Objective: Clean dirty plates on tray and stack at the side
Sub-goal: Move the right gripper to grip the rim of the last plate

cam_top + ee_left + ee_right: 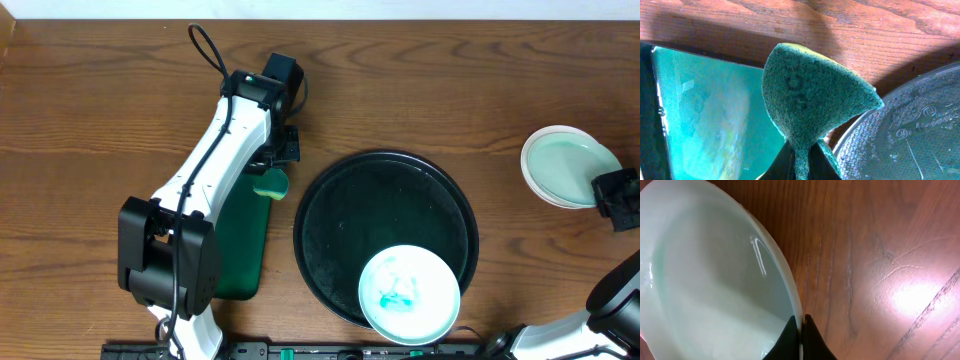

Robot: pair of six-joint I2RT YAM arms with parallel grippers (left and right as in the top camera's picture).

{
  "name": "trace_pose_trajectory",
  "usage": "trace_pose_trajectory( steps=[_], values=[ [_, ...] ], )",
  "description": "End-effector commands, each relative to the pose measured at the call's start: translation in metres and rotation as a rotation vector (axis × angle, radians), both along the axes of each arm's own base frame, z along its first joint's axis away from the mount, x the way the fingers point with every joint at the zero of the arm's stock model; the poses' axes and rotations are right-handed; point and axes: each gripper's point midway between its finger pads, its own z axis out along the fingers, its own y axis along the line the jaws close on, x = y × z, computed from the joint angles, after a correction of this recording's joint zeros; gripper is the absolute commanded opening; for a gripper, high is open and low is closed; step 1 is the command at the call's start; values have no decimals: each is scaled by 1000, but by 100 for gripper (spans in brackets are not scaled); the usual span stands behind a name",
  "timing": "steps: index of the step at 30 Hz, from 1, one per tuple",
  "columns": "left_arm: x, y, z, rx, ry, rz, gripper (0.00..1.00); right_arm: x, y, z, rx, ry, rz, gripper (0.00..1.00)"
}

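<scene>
A white plate (408, 292) smeared with turquoise lies at the front of the round black tray (340, 215). A pale green plate lies on top of another white plate (565, 165) on the wooden tabletop at the far right, beside the tray. My right gripper (600, 188) is shut on its right rim; in the right wrist view the jaws of the gripper (801, 337) pinch the thin edge of the plate (710, 280). Off the tray's left edge, my left gripper (280, 160) is shut on a green sponge (271, 184). Above the gripper (801, 167), the sponge (810, 95) fans out.
A rectangular green tray (240, 240) lies left of the black tray, under the left arm, and shows as a green surface (715, 120) in the left wrist view. The black tray's patterned rim (875, 145) is close on the sponge's right. Bare wood (880, 255) surrounds the right plates.
</scene>
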Motion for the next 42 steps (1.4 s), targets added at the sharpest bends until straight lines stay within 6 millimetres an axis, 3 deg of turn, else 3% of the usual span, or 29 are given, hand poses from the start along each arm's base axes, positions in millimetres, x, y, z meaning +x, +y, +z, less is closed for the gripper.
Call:
trace_pose_trajectory(
  steps=[1, 3, 7, 9, 13, 15, 21, 24, 28, 33, 35, 38, 42],
  values=[
    [-1, 2, 1, 7, 3, -10, 7, 4, -6, 2, -20, 0, -23, 2],
    [-1, 2, 1, 7, 3, -10, 7, 4, -6, 2, -21, -2, -22, 8],
    [-1, 2, 1, 7, 3, -10, 7, 7, -6, 3, -23, -12, -17, 43],
    [-1, 2, 1, 7, 3, -10, 7, 11, -6, 4, -25, -28, 7, 52],
    [-1, 2, 1, 7, 3, -10, 7, 15, -4, 4, -30, -36, 17, 60],
    [-1, 2, 1, 7, 3, -10, 7, 23, 2, 6, -11, -65, 68, 59],
    [-1, 2, 1, 7, 3, -10, 7, 56, 41, 34, 79, -210, 254, 61],
    [-1, 2, 1, 7, 3, -10, 7, 70, 67, 59, 64, -266, 364, 66],
    [-1, 2, 1, 7, 2, -10, 7, 77, 132, 103, 7, -322, 608, 77],
    [-1, 2, 1, 7, 2, -10, 8, 51, 227, 132, 8, -306, 949, 74],
    [-1, 2, 1, 7, 2, -10, 7, 34, 260, 134, 11, -280, 1113, 74],
    [0, 2, 1, 6, -1, -10, 7, 2, 293, 124, 70, -171, 1217, 76],
    [0, 2, 1, 6, -1, -11, 7, -37, 311, 103, 144, -7, 1236, 78]
  ],
)
